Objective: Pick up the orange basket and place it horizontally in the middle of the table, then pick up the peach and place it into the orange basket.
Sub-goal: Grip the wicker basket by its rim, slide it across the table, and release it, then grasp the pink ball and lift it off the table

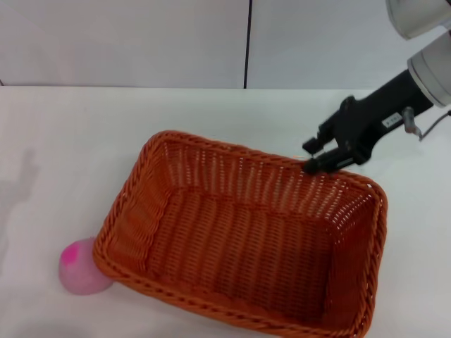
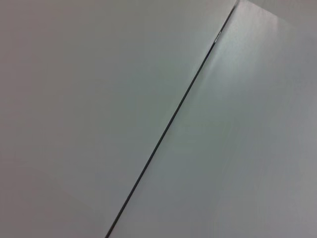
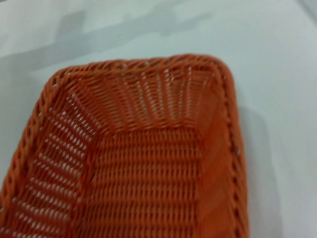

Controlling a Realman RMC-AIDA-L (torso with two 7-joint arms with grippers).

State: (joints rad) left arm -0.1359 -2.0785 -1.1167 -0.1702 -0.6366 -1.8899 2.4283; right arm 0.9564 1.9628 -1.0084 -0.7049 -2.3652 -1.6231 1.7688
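Observation:
The orange basket (image 1: 246,246) fills the middle of the white table (image 1: 63,141), lying skewed, with its long side running diagonally. In the right wrist view the orange basket (image 3: 143,163) shows from above, empty inside. My right gripper (image 1: 312,158) is at the basket's far right rim, with one finger on either side of the braid, opening to let go of it. The pale pink peach (image 1: 81,266) with its magenta spot sits at the basket's near left corner, partly hidden by the flared rim. My left gripper is out of view.
A white wall (image 1: 141,42) with a dark vertical seam (image 1: 248,42) stands behind the table. The left wrist view shows only a white surface with a dark seam (image 2: 168,124). An arm's shadow (image 1: 21,183) falls on the table's left.

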